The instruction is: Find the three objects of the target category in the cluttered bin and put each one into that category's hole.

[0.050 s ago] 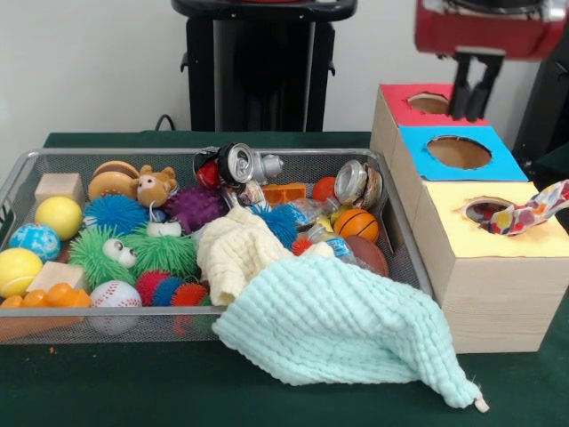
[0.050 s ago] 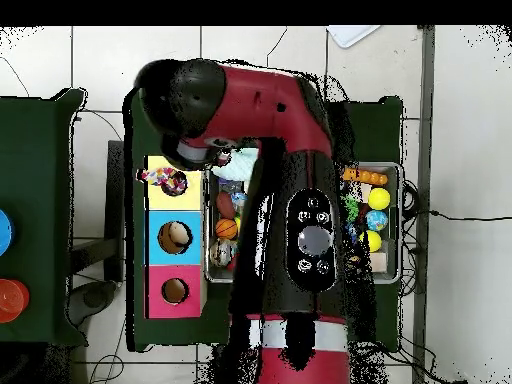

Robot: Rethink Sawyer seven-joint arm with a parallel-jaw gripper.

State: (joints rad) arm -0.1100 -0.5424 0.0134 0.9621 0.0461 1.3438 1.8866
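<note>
A plain white wall (image 1: 98, 62) is running behind everything, evenly lit. From overhead, a floor of large pale square tiles (image 2: 120, 70) with dark grout lines is showing, and the dark green cloth-covered desk (image 1: 116, 382) is sitting on it, black cables (image 2: 440, 215) trailing alongside.

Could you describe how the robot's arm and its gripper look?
The arm has a glossy red shell with black joints and a black panel carrying round grey buttons. A white band rings its base. The gripper is black, with two slim jaws under a red wrist housing.
</note>
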